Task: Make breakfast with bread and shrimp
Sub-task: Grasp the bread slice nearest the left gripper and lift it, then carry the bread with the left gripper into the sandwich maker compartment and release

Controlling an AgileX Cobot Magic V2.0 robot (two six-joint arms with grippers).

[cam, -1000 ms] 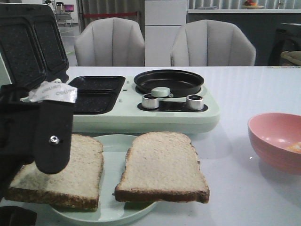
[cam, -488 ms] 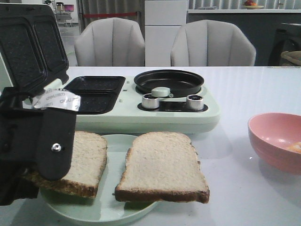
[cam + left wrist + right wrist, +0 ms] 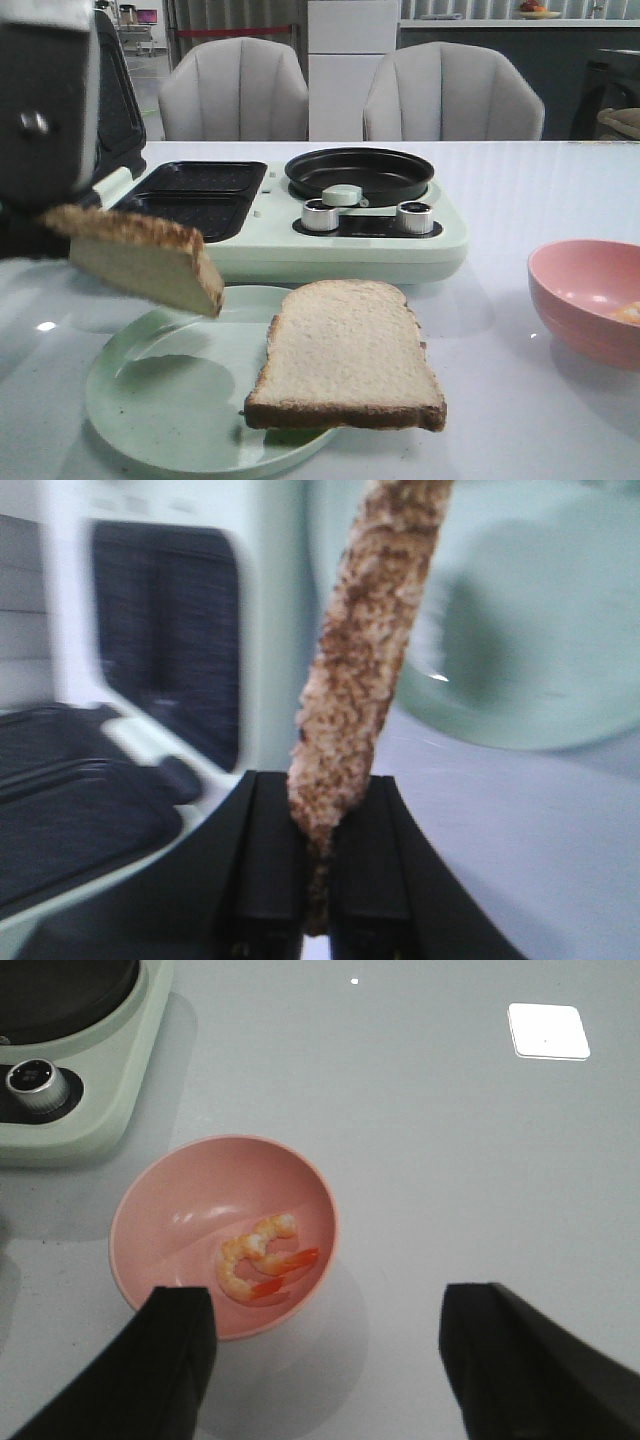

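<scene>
Behind white table [image 3: 520, 190], two chairs [image 3: 236, 90]

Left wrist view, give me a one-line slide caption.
Left hand pinches a bread slice by its crust edge, lifted clear of the pale green plate beside the sandwich maker.

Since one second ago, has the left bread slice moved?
Yes. The slice has risen off the plate, clamped in the left gripper, toward the grill.
</scene>
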